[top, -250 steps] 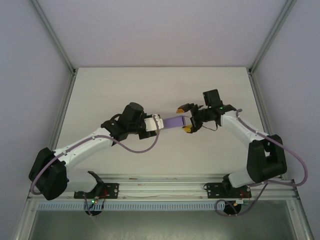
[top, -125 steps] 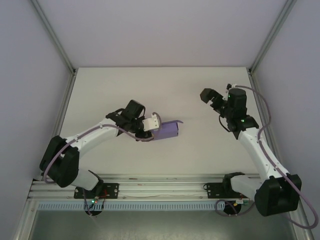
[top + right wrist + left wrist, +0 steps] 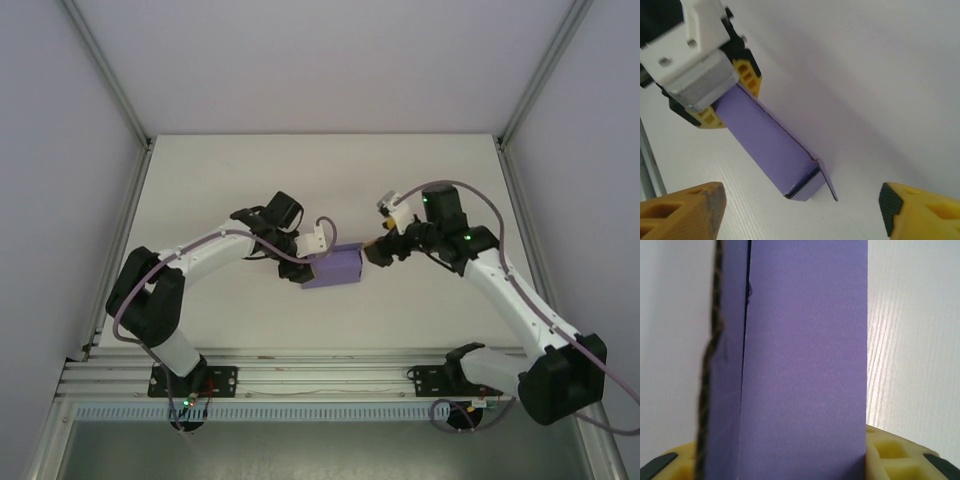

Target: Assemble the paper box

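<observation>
Left fingers (image 3: 748,76) are clamped on the upper-left end of the paper box (image 3: 767,145), with the card pinched tight between them. In the top view the box (image 3: 336,268) sits mid-frame, low on the tabletop (image 3: 250,180); can't tell if it's actually touching. Its long axis runs left to right, and the open end with the loose flap (image 3: 826,182) points at the right arm. Right fingers (image 3: 687,210) are spread wide, gripping nothing, just off that end and lined up either side of it. My guess is the flap is the right arm's job.
</observation>
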Controlling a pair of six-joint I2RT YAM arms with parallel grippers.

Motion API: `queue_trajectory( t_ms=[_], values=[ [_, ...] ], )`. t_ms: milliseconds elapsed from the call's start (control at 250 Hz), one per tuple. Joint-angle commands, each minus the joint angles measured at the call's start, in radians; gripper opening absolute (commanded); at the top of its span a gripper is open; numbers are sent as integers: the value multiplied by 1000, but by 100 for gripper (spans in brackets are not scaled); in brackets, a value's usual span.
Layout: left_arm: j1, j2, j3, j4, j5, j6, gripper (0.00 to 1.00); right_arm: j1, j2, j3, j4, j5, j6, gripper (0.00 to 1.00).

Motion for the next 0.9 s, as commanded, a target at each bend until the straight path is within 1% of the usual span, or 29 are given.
queue_trajectory(
  t_ms=[0,48,92,116,224,312,508,648,771,895],
  values=[
    [4,21,31,-62,21,13,44,24,65,52,-77,92,-63,71],
    [4,26,33,-61,26,14,44,33,94,70,-87,116,-61,67],
    [4,31,34,-61,28,17,44,40,116,86,-90,140,-56,60],
    [3,34,38,-61,29,17,44,42,127,94,-93,148,-56,57],
    [2,51,50,-71,31,18,44,49,165,114,-87,169,-57,56],
    [2,60,56,-75,23,18,44,52,202,129,-96,180,-65,52],
    [2,59,55,-75,15,12,44,60,266,175,-160,166,-84,24],
    [1,51,52,-51,16,3,44,75,266,172,-141,158,-27,3],
    [1,62,63,-44,0,-19,44,104,238,157,-102,167,95,0],
    [-1,73,76,-54,-13,-29,44,152,198,109,-2,213,292,0]
  ],
)
